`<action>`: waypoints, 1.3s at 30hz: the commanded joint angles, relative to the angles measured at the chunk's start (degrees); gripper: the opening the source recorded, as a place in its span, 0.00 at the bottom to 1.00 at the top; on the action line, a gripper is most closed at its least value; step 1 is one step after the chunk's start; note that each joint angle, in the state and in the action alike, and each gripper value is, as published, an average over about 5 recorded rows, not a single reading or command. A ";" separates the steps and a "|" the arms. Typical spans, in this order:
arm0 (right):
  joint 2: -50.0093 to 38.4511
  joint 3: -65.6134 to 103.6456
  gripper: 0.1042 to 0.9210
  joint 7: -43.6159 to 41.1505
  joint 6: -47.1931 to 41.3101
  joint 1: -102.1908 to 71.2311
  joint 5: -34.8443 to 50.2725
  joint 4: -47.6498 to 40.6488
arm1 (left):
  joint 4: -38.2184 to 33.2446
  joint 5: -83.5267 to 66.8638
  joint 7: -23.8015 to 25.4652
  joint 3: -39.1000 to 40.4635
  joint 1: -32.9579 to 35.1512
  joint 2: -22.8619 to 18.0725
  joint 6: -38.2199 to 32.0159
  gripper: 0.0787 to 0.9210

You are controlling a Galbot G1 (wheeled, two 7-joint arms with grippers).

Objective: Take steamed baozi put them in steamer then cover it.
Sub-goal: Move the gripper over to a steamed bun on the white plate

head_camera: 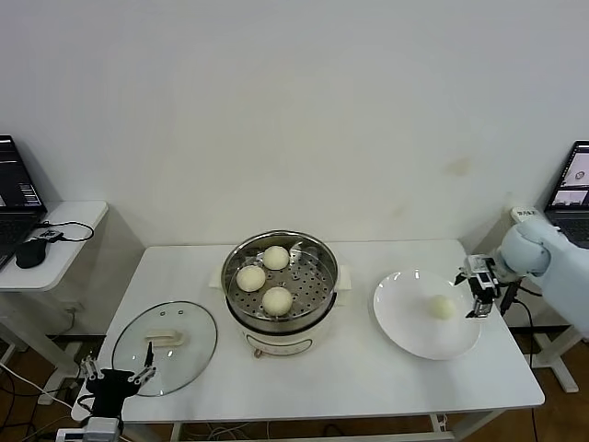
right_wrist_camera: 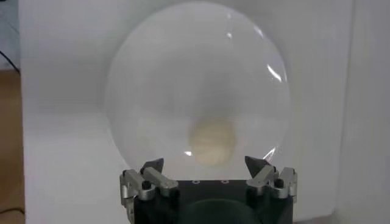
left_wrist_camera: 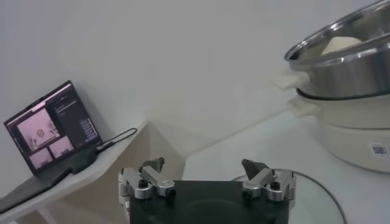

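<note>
The steel steamer on its cream base stands mid-table with three baozi on its tray; it also shows in the left wrist view. A fourth baozi lies on the white plate and shows in the right wrist view. My right gripper is open, just right of that baozi above the plate's rim, empty. The glass cover with its cream handle lies flat at the table's left front. My left gripper is open and empty at the cover's near edge.
A side table with a laptop and mouse stands at the left; that laptop shows in the left wrist view. Another laptop is at the far right. The plate fills the right wrist view.
</note>
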 commanded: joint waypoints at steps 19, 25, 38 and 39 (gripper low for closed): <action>15.08 5.99 0.88 2.37 1.97 -4.93 -9.31 -19.84 | 1.08 -0.49 -0.34 -0.80 0.19 -0.14 -0.20 0.88; 15.44 6.48 0.82 2.63 1.56 -4.83 -9.35 -20.40 | 1.25 -0.50 -0.40 -0.66 0.01 -0.25 -0.22 0.88; 13.83 5.37 0.66 1.04 0.23 -3.36 -7.47 -17.18 | 0.95 -0.56 -0.57 -0.75 0.25 -0.27 -0.31 0.88; 13.13 4.65 0.65 0.64 -0.27 -2.74 -6.44 -16.06 | 0.92 -0.58 -0.58 -0.81 0.26 -0.23 -0.31 0.88</action>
